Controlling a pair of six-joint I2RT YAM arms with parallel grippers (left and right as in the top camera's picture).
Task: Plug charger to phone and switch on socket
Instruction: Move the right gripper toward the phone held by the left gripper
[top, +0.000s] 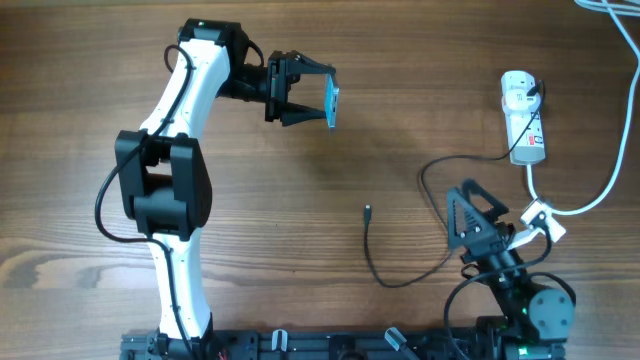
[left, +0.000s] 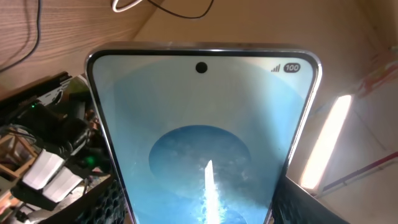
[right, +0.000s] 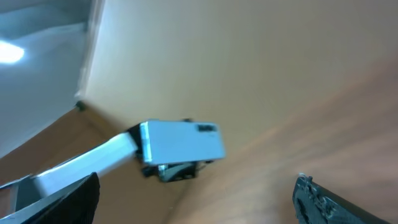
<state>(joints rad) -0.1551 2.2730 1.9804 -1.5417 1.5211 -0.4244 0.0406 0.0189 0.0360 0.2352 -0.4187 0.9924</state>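
My left gripper (top: 312, 95) is shut on the phone (top: 333, 103) and holds it on edge above the table at the upper middle. In the left wrist view the phone (left: 202, 124) fills the frame with its cyan screen, between my fingers (left: 199, 214). The charger (top: 372, 255), a thin black cable, lies on the table with its tip (top: 368, 210) near the centre and runs right toward the white socket (top: 522, 120). My right gripper (top: 474, 203) is open and empty, below the socket. The right wrist view is blurred; the phone in my left gripper shows ahead of the open fingers (right: 196, 208).
A thick white cord (top: 600, 195) loops from the socket to the right table edge. A small white camera mount sits on my right arm. Wooden tabletop (top: 300, 220) lies between the arms.
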